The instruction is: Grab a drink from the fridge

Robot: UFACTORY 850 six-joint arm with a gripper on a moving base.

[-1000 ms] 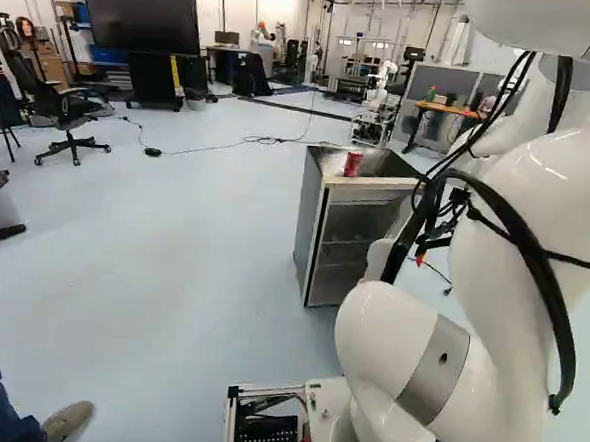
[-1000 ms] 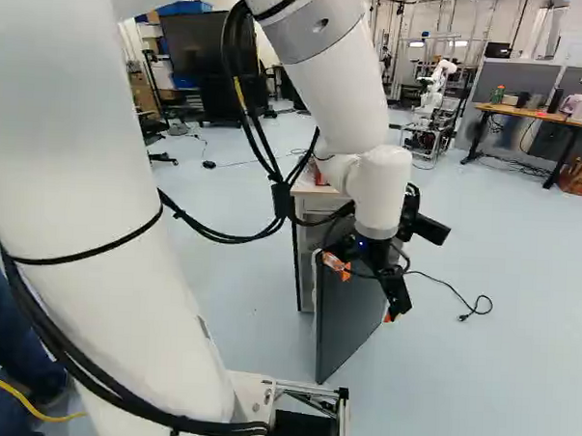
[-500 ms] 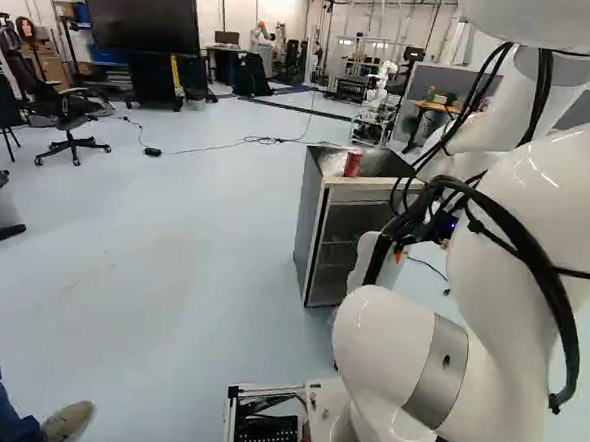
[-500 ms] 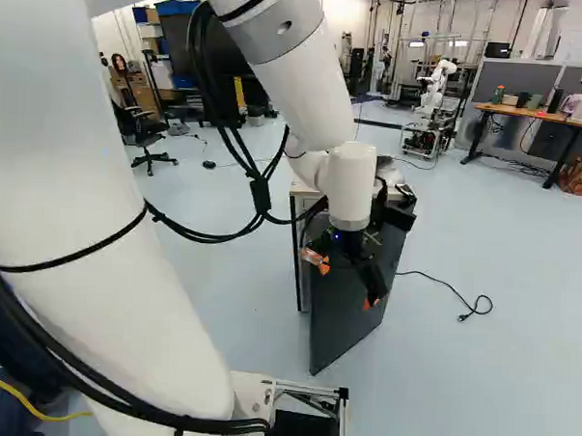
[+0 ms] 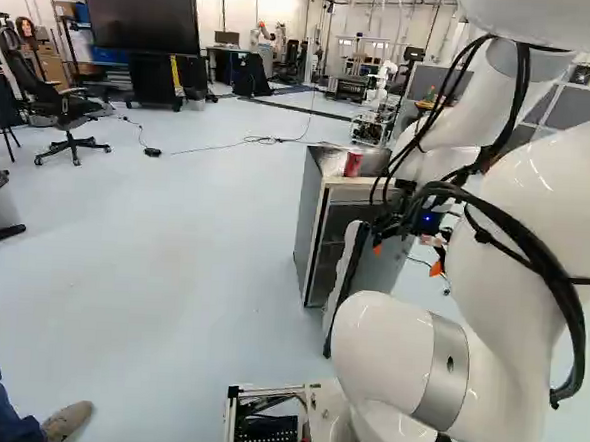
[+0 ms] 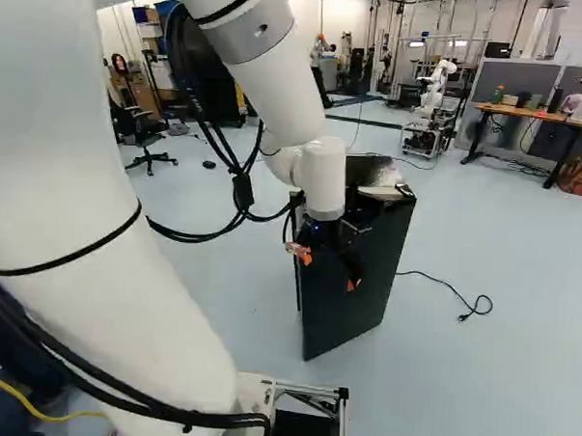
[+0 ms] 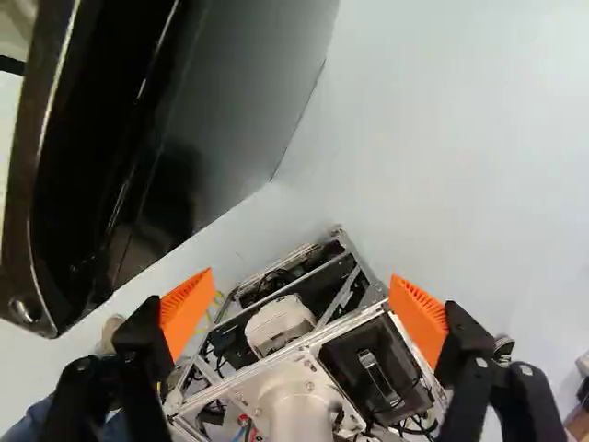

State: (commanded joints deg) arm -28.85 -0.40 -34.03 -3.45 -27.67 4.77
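Red can: upright on top of the fridge, near its front edge; seen (image 5: 353, 164) in the left base view.
Fridge (image 5: 313, 222): low cabinet on the floor (image 5: 193, 245), near the middle of the left base view; shiny metallic top, dark side, pale strip along the front.
Fridge door (image 6: 356, 313): partly open; its pale inner side faces the cabinet, with a narrow part of the dark inside showing between them; its dark outer face shows in the right base view.
Gripper (image 6: 327, 270): on the outer side of the door, close to it; whether they touch, I cannot tell.
Fingers: in the wrist view the gripper (image 7: 299, 293) stands wide open, orange pads (image 7: 187, 311) well apart; it has hold of nothing; the door's dark edge lies beside one finger.
Arm (image 5: 506, 294): white, bent, strung with black cables (image 5: 548, 257); its wrist hangs down by the door.
Moving base (image 7: 317, 341): metal frame around boxes and wiring, beyond the fingers in the wrist view.
Cord (image 6: 452, 288): loose on the floor, beside the fridge.
Background: office chair (image 5: 56, 111) and large screen (image 5: 142, 16); another robot (image 6: 435, 89) on a wheeled frame; a table (image 6: 503, 109) bearing a green bottle (image 6: 497, 95).
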